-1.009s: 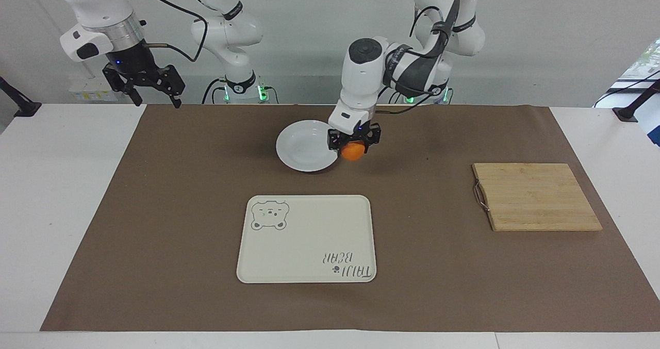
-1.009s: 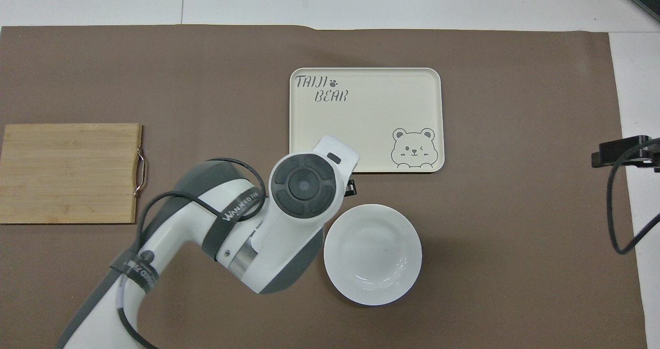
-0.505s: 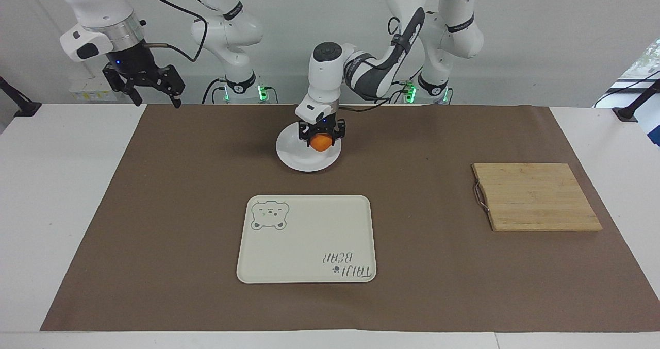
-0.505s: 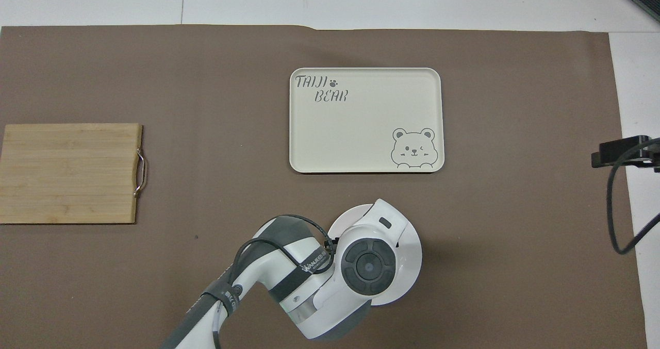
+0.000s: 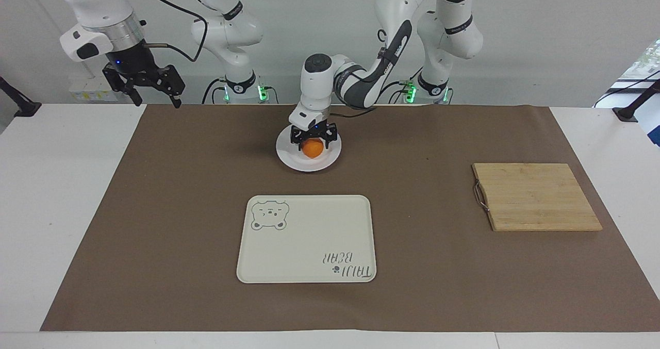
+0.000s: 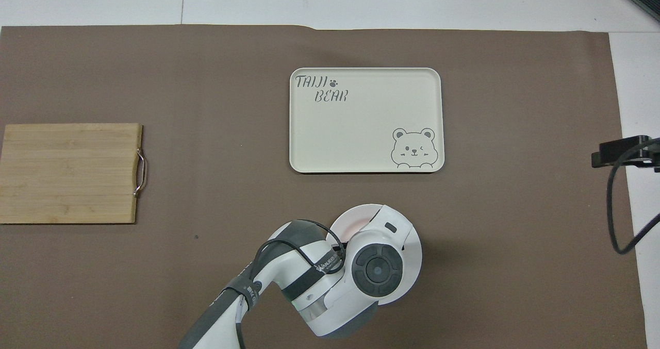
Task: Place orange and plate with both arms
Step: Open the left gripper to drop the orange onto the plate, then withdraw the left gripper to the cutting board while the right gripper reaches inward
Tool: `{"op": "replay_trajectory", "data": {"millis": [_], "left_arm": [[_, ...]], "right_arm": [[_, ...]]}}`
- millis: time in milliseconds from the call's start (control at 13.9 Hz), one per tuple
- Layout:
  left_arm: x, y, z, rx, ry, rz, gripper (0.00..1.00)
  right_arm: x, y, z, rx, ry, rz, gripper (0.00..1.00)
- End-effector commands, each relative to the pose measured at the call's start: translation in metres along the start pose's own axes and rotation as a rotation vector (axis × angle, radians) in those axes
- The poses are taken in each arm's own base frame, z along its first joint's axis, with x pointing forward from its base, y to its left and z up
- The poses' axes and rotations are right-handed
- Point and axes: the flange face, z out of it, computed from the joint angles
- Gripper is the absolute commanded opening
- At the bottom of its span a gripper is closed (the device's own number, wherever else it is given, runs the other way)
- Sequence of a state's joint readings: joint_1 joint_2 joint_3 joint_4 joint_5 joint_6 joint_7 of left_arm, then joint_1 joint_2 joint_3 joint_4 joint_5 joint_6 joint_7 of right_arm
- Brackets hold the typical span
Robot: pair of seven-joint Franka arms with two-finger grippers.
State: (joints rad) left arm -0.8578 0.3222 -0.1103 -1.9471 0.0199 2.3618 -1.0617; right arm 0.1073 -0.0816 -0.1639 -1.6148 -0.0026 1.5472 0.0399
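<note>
My left gripper (image 5: 312, 144) is letting go of the orange (image 5: 312, 149) low over the middle of the white plate (image 5: 286, 155). Whether the orange touches the plate I cannot tell. The plate lies on the brown mat near the robots, at mid-table. In the overhead view the left arm's wrist covers the orange and most of the plate (image 6: 415, 256). My right gripper (image 5: 153, 100) is open and empty, raised over the mat's corner at the right arm's end, where that arm waits.
A cream bear tray (image 5: 307, 238) (image 6: 366, 119) lies farther from the robots than the plate. A wooden cutting board (image 5: 536, 197) (image 6: 69, 172) with a metal handle lies toward the left arm's end.
My left gripper carried the orange from beside the plate's edge to over its middle and lowered it. The right arm has not moved.
</note>
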Motion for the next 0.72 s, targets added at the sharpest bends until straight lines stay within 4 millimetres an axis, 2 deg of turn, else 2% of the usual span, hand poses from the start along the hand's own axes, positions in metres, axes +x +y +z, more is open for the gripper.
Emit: {"op": "replay_trajectory", "data": {"millis": [0, 216, 361, 505, 649], "left_arm": [[0.02, -0.015, -0.032, -0.007, 0.035, -0.034, 1.0], [0.088, -0.068, -0.076, -0.004, 0.064, -0.011, 1.0], [0.122, -0.097, -0.088, 0.01, 0.064, 0.015, 1.0], [0.162, -0.14, -0.098, 0.017, 0.077, 0.045, 1.0], [0.192, -0.178, -0.108, 0.018, 0.087, 0.077, 1.0]], "right_arm": [[-0.003, 0.002, -0.001, -0.012, 0.006, -0.018, 1.0], [-0.003, 0.002, -0.001, -0.012, 0.006, -0.018, 1.0], [-0.003, 0.002, -0.001, -0.012, 0.006, -0.018, 1.0], [-0.003, 0.002, -0.001, -0.012, 0.006, -0.017, 1.0], [-0.003, 0.002, -0.001, -0.01, 0.006, -0.017, 1.0]]}}
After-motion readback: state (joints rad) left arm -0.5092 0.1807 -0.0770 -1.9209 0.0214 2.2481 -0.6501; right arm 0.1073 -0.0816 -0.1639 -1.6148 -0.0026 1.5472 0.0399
